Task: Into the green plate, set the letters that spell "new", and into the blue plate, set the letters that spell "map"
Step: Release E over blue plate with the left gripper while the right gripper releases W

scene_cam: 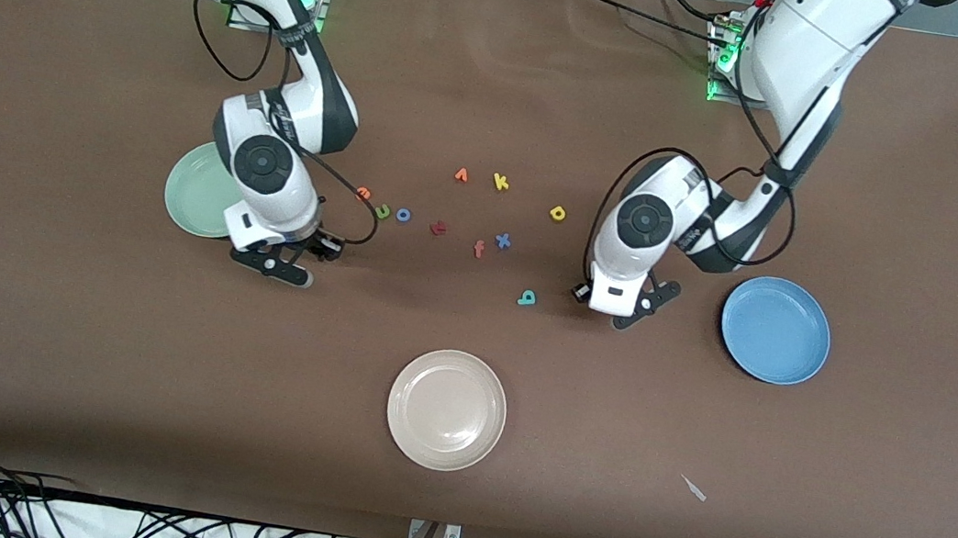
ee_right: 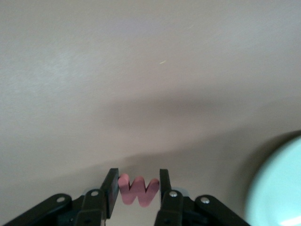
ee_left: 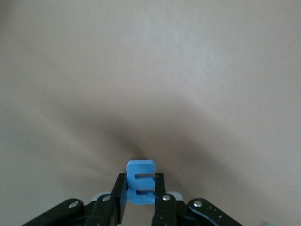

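My left gripper (ee_left: 140,181) is shut on the blue "m" (ee_left: 140,188), gripped by its sides and turned sideways. In the front view that gripper (scene_cam: 627,312) is low over bare table between the teal "p" (scene_cam: 526,297) and the blue plate (scene_cam: 775,329). My right gripper (ee_right: 138,178) is shut on the salmon "w" (ee_right: 138,189) and sits (scene_cam: 283,267) low beside the green plate (scene_cam: 195,193), whose rim (ee_right: 277,188) shows in the right wrist view. The orange "e" (scene_cam: 364,193), green "n" (scene_cam: 382,211) and yellow "a" (scene_cam: 558,213) lie on the table.
Other letters lie mid-table: blue "o" (scene_cam: 404,215), a dark red letter (scene_cam: 438,228), salmon "f" (scene_cam: 479,249), blue "x" (scene_cam: 502,240), orange "v" (scene_cam: 461,175), yellow "k" (scene_cam: 501,181). A cream plate (scene_cam: 447,408) sits nearer the front camera.
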